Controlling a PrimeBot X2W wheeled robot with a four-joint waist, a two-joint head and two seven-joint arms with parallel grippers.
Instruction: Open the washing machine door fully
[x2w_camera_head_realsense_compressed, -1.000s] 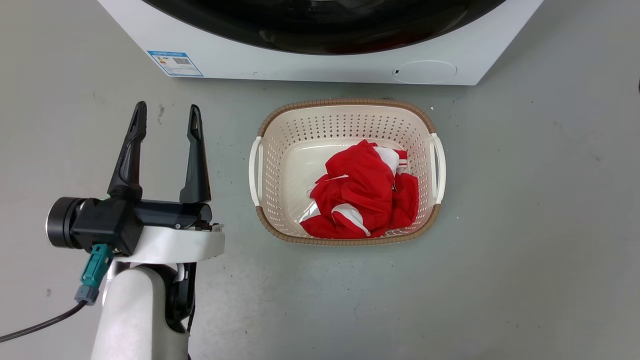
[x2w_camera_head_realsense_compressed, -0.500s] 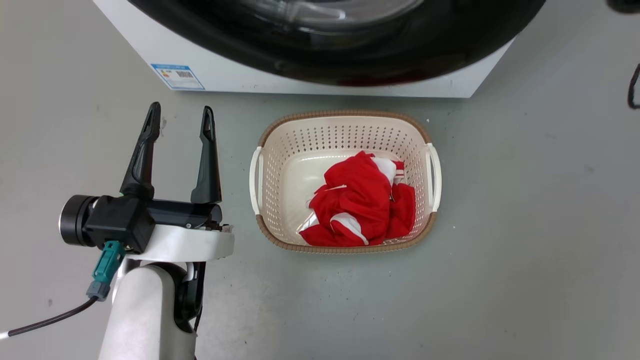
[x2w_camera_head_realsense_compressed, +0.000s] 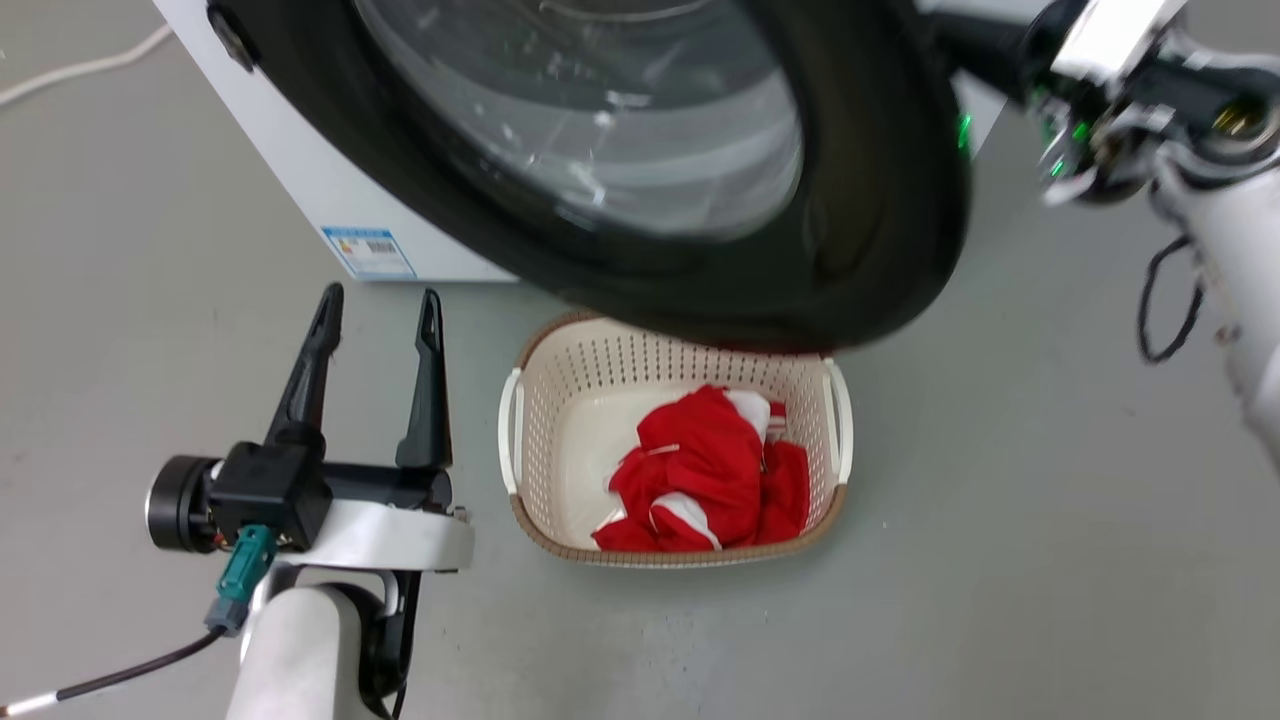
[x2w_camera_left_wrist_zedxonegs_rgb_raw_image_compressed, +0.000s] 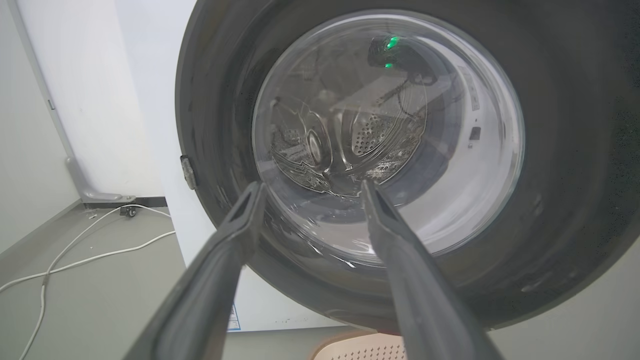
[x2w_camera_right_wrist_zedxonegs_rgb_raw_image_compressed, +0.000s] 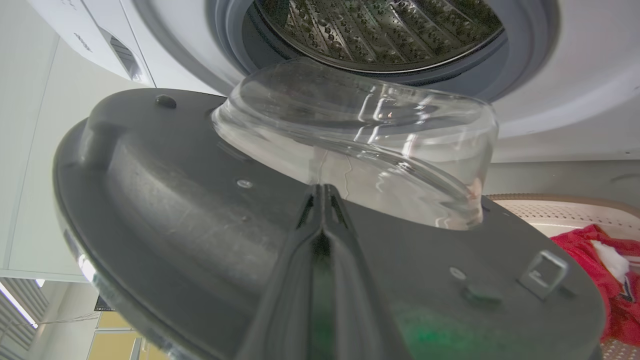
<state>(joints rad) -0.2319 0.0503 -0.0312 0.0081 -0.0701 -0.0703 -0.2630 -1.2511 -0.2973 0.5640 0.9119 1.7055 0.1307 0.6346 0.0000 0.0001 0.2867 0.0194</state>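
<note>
Since one second ago the large round washing machine door (x2w_camera_head_realsense_compressed: 880, 200), glossy black rim around clear bulging glass, has swung out from the white machine (x2w_camera_head_realsense_compressed: 290, 170). It now stands partly open, and in the head view it covers the far rim of the cream perforated plastic basket (x2w_camera_head_realsense_compressed: 520, 430) with red and white cloth (x2w_camera_head_realsense_compressed: 715, 470) inside. My right hand (x2w_camera_right_wrist_zedxonegs_rgb_raw_image_compressed: 322, 189) has both fingers pressed together, lying along the door's grey inner face beside the glass. My left hand (x2w_camera_head_realsense_compressed: 381, 293) is spread wide over the grey floor (x2w_camera_head_realsense_compressed: 1000, 550), left of the basket, holding nothing.
</note>
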